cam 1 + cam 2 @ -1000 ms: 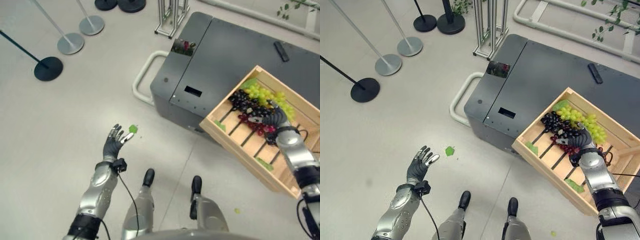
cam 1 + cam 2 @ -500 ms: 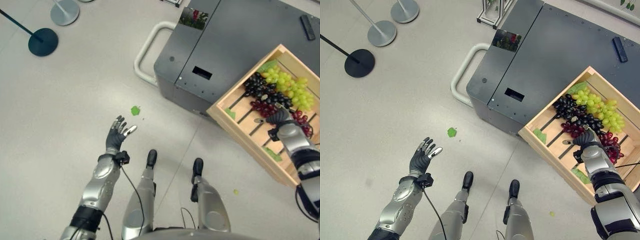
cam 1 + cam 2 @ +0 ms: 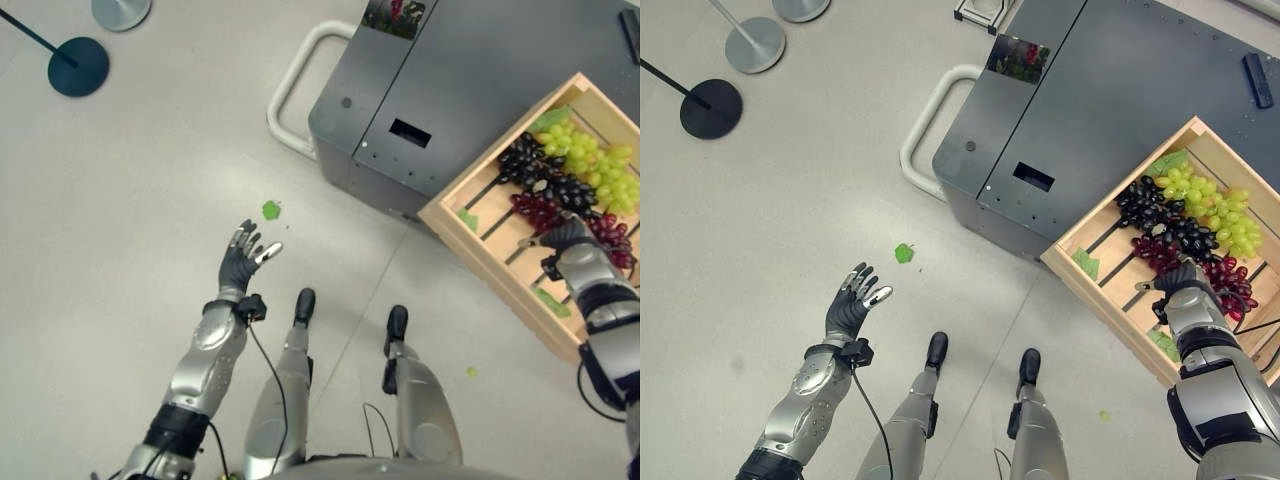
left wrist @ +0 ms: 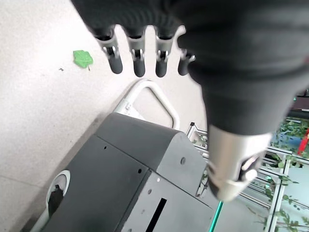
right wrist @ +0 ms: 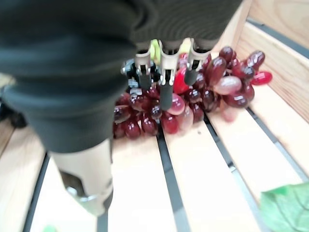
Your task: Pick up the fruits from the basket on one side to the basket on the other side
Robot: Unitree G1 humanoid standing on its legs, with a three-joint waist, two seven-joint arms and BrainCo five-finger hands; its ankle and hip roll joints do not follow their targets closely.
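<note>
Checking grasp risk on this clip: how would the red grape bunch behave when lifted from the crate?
The red grape bunch would probably sag, being loosely clustered. Its glossy skins look slippery. The right hand fingers hang over it; single grapes may detach.

I see a big dark grey metal cabinet [image 3: 1120,110] on the pale grey floor [image 3: 760,220], with a white tubular handle [image 3: 923,128] looping off its near end. A small black oblong object [image 3: 1259,79] lies on its top. A loose green leaf [image 3: 903,253] sits on the floor, well apart from a dark round stand base [image 3: 710,108] and a silver round stand base [image 3: 755,44].
</note>
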